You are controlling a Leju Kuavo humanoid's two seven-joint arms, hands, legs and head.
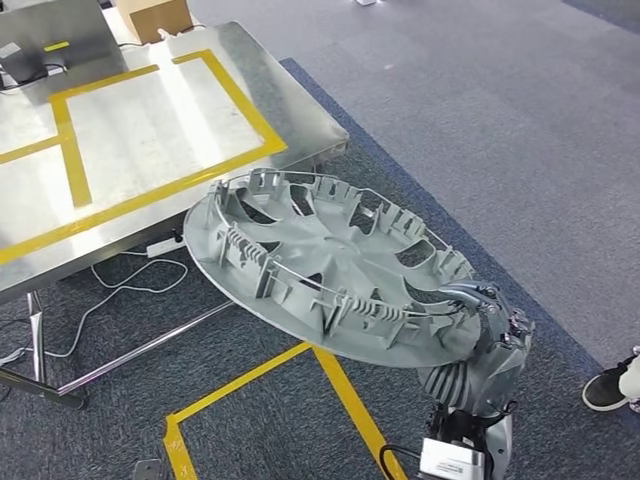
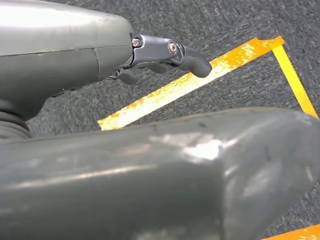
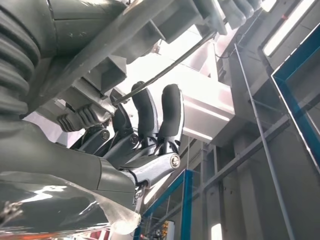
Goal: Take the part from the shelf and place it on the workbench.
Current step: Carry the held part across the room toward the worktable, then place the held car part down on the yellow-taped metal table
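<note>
Our right hand (image 1: 483, 335) fingers (image 3: 171, 112) grip the round grey ribbed plastic wheel cover (image 1: 332, 265) by its rim, just off the steel desk's (image 1: 151, 110) near-right corner. Left hand (image 2: 166, 52) is relaxed, w/ nothing in it. We'd keep the cover level and lower it inside the yellow tape.

A grey carpeted floor (image 1: 468, 90) is spreading across the room, with a darker blue-grey carpet strip (image 1: 423, 200) running diagonally through it and yellow tape lines (image 1: 343, 385) marking out boxes on it. A steel table (image 1: 302, 110) on thin metal legs (image 1: 34, 335) is standing at the upper left, catching bright glare on its top and carrying yellow tape rectangles (image 1: 72, 155), while a white cable (image 1: 124, 285) is trailing over the carpet beneath it and a cardboard box (image 1: 155, 17) is sitting at its far edge. Overhead, long ceiling lights (image 3: 288, 27) are shining above a blue metal frame (image 3: 298, 127), and a person's dark shoe (image 1: 607, 388) is resting on the floor at the right edge.
</note>
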